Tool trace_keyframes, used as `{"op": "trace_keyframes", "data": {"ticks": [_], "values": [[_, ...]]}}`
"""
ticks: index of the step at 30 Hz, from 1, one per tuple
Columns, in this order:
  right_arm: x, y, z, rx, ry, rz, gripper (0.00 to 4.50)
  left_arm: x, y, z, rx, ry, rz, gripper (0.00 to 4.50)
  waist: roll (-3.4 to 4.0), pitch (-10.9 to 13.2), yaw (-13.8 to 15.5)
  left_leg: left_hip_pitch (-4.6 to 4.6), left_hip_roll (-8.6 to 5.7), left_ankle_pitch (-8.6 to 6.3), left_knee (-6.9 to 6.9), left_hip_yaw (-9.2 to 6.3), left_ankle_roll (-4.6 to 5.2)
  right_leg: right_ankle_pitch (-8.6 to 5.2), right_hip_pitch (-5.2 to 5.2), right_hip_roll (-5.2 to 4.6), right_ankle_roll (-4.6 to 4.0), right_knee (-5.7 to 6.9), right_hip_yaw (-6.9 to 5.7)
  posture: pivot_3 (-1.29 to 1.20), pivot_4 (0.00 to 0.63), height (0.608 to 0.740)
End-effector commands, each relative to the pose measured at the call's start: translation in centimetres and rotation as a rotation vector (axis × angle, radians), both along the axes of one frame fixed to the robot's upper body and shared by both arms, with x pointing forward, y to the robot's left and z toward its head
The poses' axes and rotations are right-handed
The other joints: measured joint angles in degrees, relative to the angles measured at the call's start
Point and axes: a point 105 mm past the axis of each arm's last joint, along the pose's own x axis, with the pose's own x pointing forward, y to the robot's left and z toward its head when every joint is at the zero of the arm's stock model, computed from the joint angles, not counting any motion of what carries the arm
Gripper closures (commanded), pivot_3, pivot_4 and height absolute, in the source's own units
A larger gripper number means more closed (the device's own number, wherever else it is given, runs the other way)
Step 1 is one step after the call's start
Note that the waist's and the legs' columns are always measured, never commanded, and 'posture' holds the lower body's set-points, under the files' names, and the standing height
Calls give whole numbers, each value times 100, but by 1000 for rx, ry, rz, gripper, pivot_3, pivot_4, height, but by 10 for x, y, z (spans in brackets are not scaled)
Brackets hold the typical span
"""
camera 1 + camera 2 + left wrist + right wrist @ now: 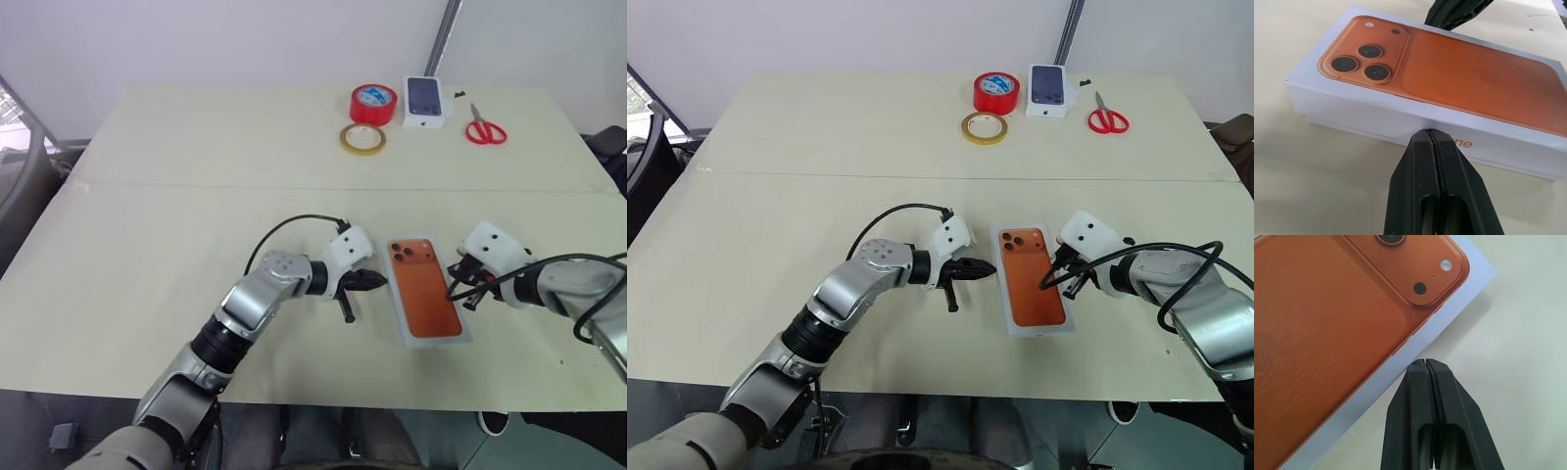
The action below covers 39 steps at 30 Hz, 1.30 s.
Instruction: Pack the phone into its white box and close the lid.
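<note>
Lid seating on the white box, both grippers pinched shut

Squaring comes first here. The white box point(428, 294) lies on the cream table point(196, 215) near its front edge, between the two arms, with its lid point(1449, 73) already on. The left gripper point(380, 282) has its two black fingers pressed together on nothing, and its tip meets one long side wall. The right gripper point(454, 293) is closed and empty too, and its tip sits at the opposite long edge, near the camera corner.

The step looks like the last settling of the lid. A thin ledge of the base shows under the lid's skirt in the left wrist view, so it may not be fully down.

To do it well:
- push from both sides evenly, so the box does not spin on the smooth table
- then press flat on the lid's middle, not on a corner, which would tip it
- go slowly, since a close-fitting lid sinks only as air escapes

The lid is stiff, matte white card with crisp edges. Its top carries a flat orange phone picture point(1317, 333) with a faint brushed grain, rounded corners and a darker raised-looking square of three lenses. Orange lettering runs along the side wall. Whether the phone itself lies inside cannot be told.
</note>
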Motion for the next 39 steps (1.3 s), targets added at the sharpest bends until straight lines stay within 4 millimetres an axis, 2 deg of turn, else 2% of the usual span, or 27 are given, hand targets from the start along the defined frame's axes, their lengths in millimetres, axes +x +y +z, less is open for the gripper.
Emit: {"op": "trace_keyframes", "data": {"ticks": [1,7,10,12,15,19,22,24,26,28,31,34,39], "values": [[1,1,9,-14,-40,21,4468,-1,-5,12,-33,-42,-14,4500,0,0,0,0,0,0,0,0,0,0,0,0,0,0,0,0,150,740],[-5,-14,30,-46,-77,36,4468,9,10,24,-78,-40,50,4500,0,0,2,0,0,0,0,1,0,0,0,0,0,0,0,0,150,740],[-15,-9,37,-13,-70,99,4468,12,9,33,-104,-51,59,4500,-1,0,1,3,0,0,0,0,0,0,3,0,0,0,0,0,150,740],[-28,3,34,31,-37,173,4468,13,3,37,-118,-54,53,4500,0,0,13,5,1,0,0,0,0,0,6,2,0,0,0,0,150,740],[-47,22,25,91,32,263,4468,12,-8,32,-90,-68,26,4500,-2,0,12,6,-1,0,1,0,0,0,10,3,0,-1,0,0,150,740],[-60,27,0,90,117,260,4468,10,-17,16,-17,-64,1,4500,-2,0,-2,15,-1,0,2,0,0,0,17,5,1,0,0,0,150,740],[-63,26,-16,63,154,234,4468,12,-13,1,53,-50,4,4500,-2,-1,-2,17,0,0,1,-1,0,0,17,6,0,0,1,0,150,740],[-62,28,-18,60,146,232,4468,12,-8,-4,74,-49,12,4500,-8,-6,-7,19,0,0,1,-2,0,0,20,6,0,0,1,0,150,740],[-57,29,-13,68,114,224,4468,16,-1,-3,65,-51,37,4500,-18,-13,-14,29,1,0,1,-2,0,0,30,7,0,-1,1,0,150,740],[-48,28,-2,85,51,213,4468,22,4,9,13,-59,81,4500,-17,-14,-18,30,3,0,1,-3,0,0,31,9,0,-1,1,0,150,740],[-27,32,23,137,-102,185,4468,37,27,36,-82,-99,175,4500,-15,-11,-47,28,2,1,1,-3,-2,0,25,8,0,1,1,0,150,740],[-6,30,46,199,-256,142,4468,50,62,53,-126,-145,295,4500,-16,-11,-47,22,3,5,-2,-3,-8,0,15,8,0,5,2,0,150,740],[17,27,53,225,-325,94,4468,59,135,60,-100,-186,485,4500,-15,-11,-35,21,2,18,-6,-1,-32,0,13,2,0,2,2,0,150,740]]}}
